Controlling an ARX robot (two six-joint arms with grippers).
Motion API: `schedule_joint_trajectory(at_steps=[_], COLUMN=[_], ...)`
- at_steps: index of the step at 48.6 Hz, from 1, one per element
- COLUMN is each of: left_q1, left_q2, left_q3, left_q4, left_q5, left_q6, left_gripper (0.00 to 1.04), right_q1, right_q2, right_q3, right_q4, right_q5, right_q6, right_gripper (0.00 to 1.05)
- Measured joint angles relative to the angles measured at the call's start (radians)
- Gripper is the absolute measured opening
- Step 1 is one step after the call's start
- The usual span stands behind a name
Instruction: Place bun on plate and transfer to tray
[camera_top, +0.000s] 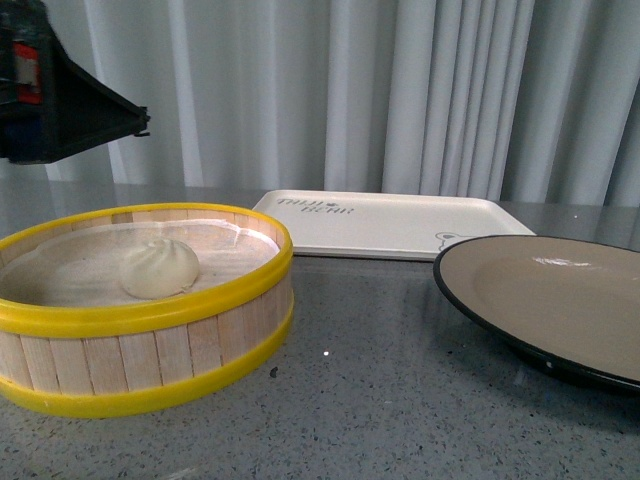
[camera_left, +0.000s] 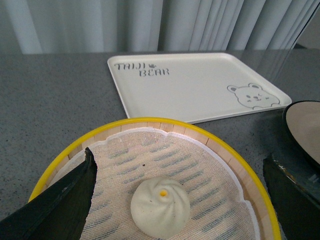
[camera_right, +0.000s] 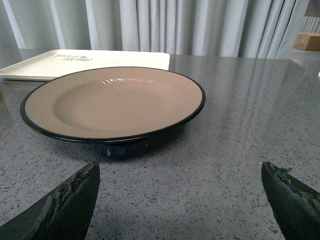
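The white pleated bun (camera_top: 159, 267) (camera_left: 160, 207) lies on a cloth inside a yellow-rimmed wooden steamer basket (camera_top: 150, 312) (camera_left: 240, 165). My left gripper (camera_left: 180, 170) hangs open above the basket, its dark fingers (camera_left: 65, 200) spread on either side of the bun without touching it. The tan plate with the black rim (camera_top: 560, 300) (camera_right: 112, 100) rests empty on the table at the right. In front of the plate my right gripper (camera_right: 180, 180) stands open over bare table. The cream tray (camera_top: 390, 222) (camera_left: 195, 85) (camera_right: 60, 62) lies behind, empty, with lettering and a bear drawing.
A grey speckled table (camera_top: 380, 400) carries everything. Pale curtains (camera_top: 400, 90) hang behind it. Part of the left arm (camera_top: 50, 90) shows dark at the upper left of the front view. A gap of bare table separates basket and plate.
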Motion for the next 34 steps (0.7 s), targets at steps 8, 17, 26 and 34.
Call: schedule_joint_trajectory(at_steps=[8,17,26,34], left_q1=[-0.040,-0.060,-0.074,-0.088], left_q2=[0.105,0.170,0.207,0.212], left_q3=[0.154,0.238,0.251,0.237], left_q4=[-0.207,-0.332,-0.318,-0.293], left_q5=[-0.019,-0.058,-0.155,-0.188], left_q6=[0.032,0.042,0.068,0.115], left_gripper=[0.98,0.98,0.98,0.98], right_q1=[0.000,0.000,0.000,0.000], right_q2=[0.000,0.000,0.000,0.000], right_q3=[0.000,0.000,0.000,0.000], right_q4=[0.000,0.000,0.000,0.000], right_q5=[0.000,0.000,0.000,0.000], right_q6=[0.000,0.000,0.000,0.000], right_gripper=[0.96,0.96,0.96,0.96])
